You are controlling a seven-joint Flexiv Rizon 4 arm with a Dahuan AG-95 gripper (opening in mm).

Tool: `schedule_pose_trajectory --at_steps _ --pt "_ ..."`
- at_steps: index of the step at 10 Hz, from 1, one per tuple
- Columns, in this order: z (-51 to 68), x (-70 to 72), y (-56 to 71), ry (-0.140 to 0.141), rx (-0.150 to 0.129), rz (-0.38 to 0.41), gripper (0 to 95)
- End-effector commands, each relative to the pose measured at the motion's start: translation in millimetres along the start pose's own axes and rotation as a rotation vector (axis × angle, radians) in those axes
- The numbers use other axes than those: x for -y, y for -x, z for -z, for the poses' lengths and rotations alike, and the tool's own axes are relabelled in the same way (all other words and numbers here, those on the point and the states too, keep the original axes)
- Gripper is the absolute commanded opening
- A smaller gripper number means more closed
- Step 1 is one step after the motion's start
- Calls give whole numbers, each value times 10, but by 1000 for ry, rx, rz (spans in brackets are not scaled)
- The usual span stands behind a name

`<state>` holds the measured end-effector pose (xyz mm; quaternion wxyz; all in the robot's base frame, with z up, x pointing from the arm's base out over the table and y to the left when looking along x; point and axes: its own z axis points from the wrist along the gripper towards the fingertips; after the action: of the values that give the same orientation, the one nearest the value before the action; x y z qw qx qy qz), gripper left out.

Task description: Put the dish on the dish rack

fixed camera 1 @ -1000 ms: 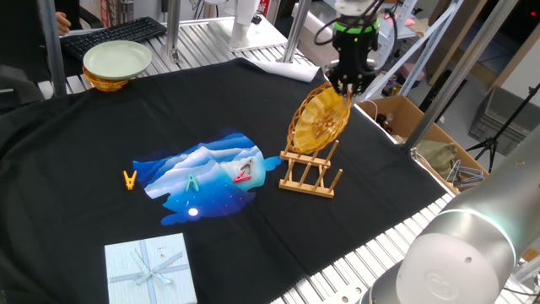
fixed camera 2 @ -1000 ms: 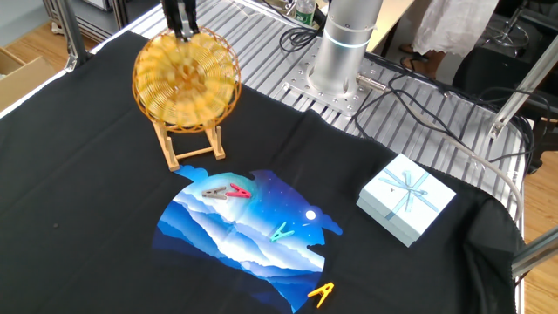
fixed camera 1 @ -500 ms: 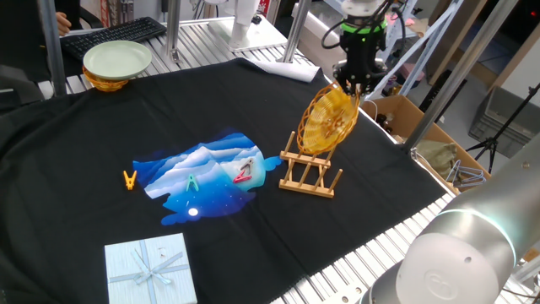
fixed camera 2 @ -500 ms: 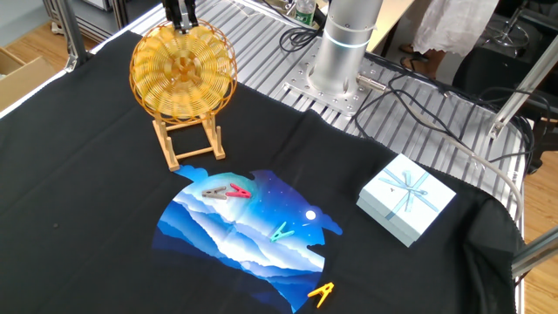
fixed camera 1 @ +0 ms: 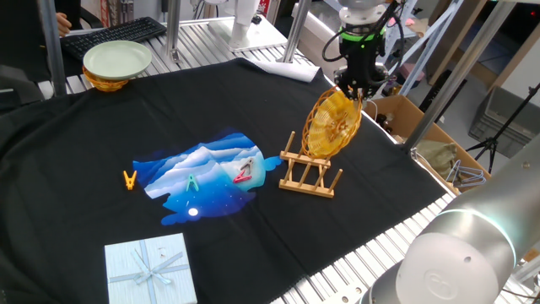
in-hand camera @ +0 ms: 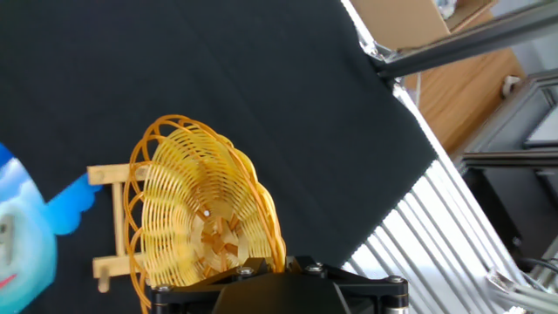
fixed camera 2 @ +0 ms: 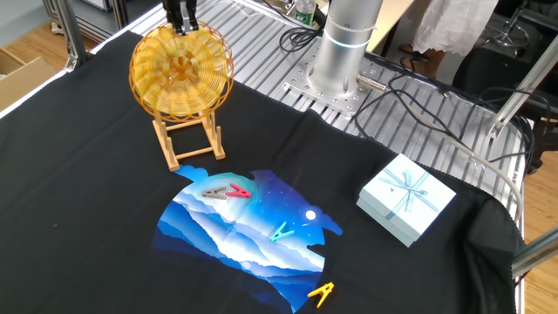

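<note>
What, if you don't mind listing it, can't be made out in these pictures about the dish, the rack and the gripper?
- Gripper jaws: in the hand view its own housing cuts off the fingertips; in both fixed views they can be seen closed on the dish's rim.
- Dish's bottom edge: whether it sits between the rack pegs is unclear; the dish itself covers them.
- Rack in the hand view: mostly hidden behind the dish.

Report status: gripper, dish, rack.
Gripper shut on dish rim. Dish upright over rack, seating unclear. Nothing in the way.
</note>
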<state>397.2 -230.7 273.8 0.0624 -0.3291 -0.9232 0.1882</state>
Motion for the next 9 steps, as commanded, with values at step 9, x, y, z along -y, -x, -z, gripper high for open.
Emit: schedule_pose_trajectory --at_steps 9 --pt "-158 46 33 -65 -1 -66 0"
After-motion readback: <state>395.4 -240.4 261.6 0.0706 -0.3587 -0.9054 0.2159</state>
